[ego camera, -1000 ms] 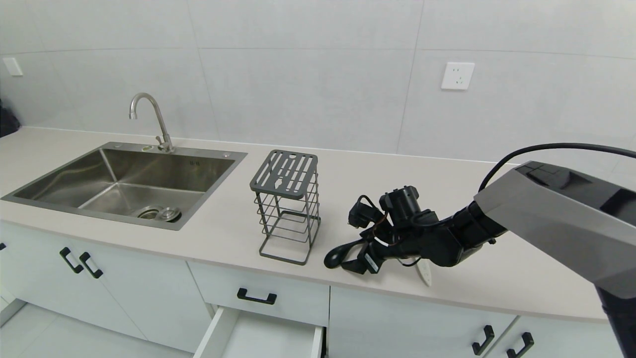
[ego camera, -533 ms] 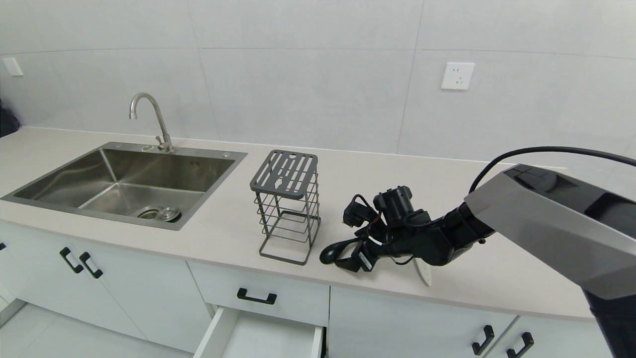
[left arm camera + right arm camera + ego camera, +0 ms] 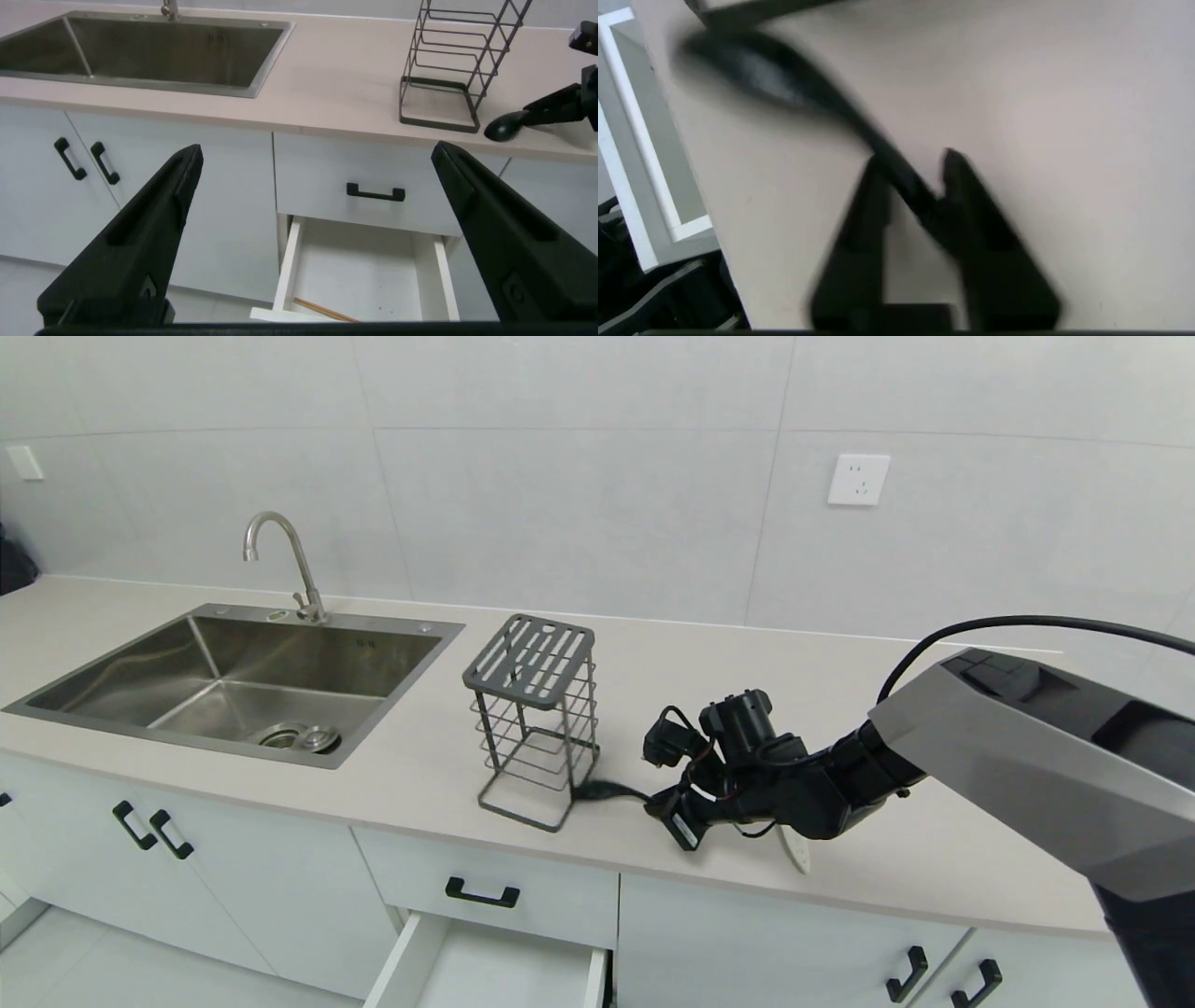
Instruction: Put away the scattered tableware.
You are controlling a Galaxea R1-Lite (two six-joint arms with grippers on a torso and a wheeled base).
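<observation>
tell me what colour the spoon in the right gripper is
The spoon is black, clearest in the left wrist view.

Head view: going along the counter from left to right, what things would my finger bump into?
Sink → wire rack → black spoon → right gripper, holding that spoon → white utensil.

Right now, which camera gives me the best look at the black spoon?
The left wrist view: the black spoon shows its bowl clearly, beside the wire rack. The right wrist view blurs it, handle between the right gripper's fingers. The head view shows its bowl edge-on and a short piece of handle.
</observation>
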